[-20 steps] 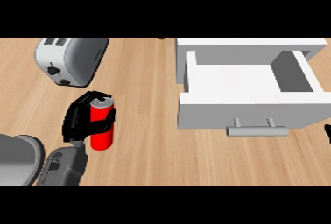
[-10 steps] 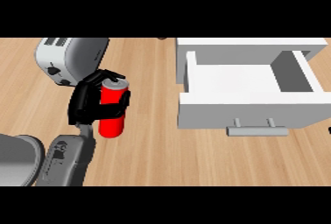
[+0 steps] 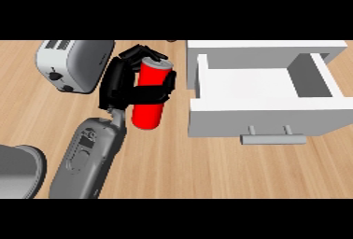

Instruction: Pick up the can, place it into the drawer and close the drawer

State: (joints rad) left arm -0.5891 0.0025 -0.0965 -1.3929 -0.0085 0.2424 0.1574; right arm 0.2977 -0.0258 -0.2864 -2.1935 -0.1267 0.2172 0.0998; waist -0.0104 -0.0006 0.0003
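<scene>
Red can middle hidden by robot hand – toaster top cut off.

The can, held in the left hand, sits centre-left, between the toaster at upper left and the open drawer at right.

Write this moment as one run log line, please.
left hand: shut on can | can: beside drawer, outside | drawer: open

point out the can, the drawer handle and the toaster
can (image 3: 147,114), head view, on its red lower body
drawer handle (image 3: 273,139), head view, on the middle of the bar
toaster (image 3: 81,65), head view, on its grey side
</scene>
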